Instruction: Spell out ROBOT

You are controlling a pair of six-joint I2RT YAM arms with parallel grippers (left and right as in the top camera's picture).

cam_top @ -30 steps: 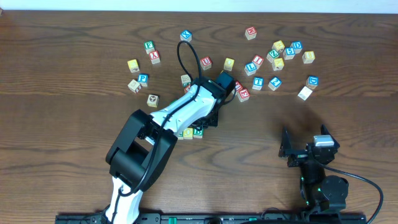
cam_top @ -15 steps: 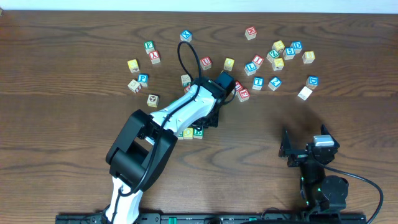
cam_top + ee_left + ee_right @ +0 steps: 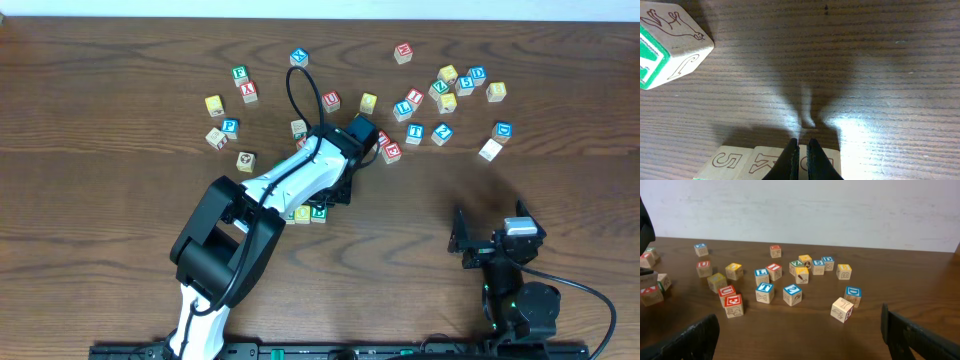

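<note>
**Nothing moves; left pincer (image 3: 802, 145) shut above the cube row (image 3: 760, 162)**

Both arms sit as before. It is clamped on nothing, tips over the row in the middle of the desk (image 3: 100, 250), where a yellow-faced cube (image 3: 302, 213) touches a green-lettered cube (image 3: 318, 211). Well apart lies the blue T cube (image 3: 764, 292). Empty, the right pincer (image 3: 797, 325) gapes wide.

Right wrist view, characters on cube tops:
- blue T on T cube (image 3: 765, 293)
- blue 2 on 2 cube (image 3: 792, 295), just beside T cube
- red U on U cube (image 3: 726, 292)
- red E on E cube (image 3: 734, 305), just beside U cube
- blue D on D cube (image 3: 853, 295)
- blue L on L cube (image 3: 761, 276)
- red I on I cube (image 3: 774, 272)
</note>
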